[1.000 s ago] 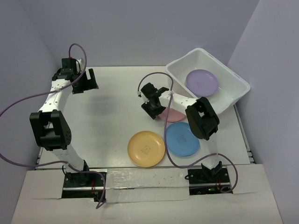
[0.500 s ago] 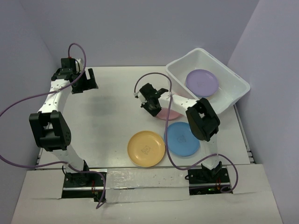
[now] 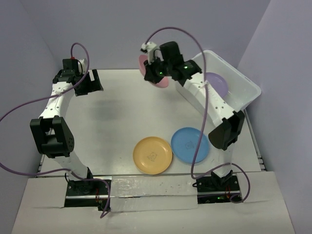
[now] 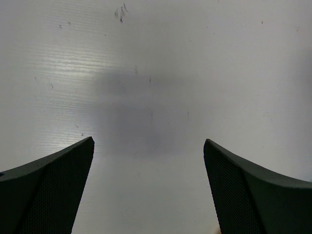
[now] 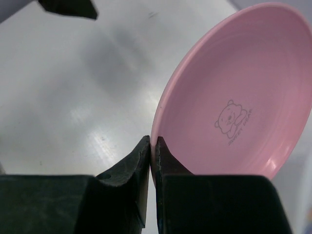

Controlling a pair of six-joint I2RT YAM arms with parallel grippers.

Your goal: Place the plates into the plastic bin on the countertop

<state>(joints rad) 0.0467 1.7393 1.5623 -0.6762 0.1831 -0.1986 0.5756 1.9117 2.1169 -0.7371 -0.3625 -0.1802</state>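
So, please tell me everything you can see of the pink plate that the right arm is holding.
The round pink plastic plate is shallow and glossy, with a raised rim and a small bear drawing with tiny lettering at its centre. The right hand is shut on its rim, pinching the edge from both sides; nothing else touches it. It hangs in the air, tilted steeply, above the far side of the white table, just left of the translucent white bin.

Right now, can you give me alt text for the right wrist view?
The right hand pinches the rim of a pink plate, held tilted on edge above the white countertop. A small bear print marks the plate's centre.
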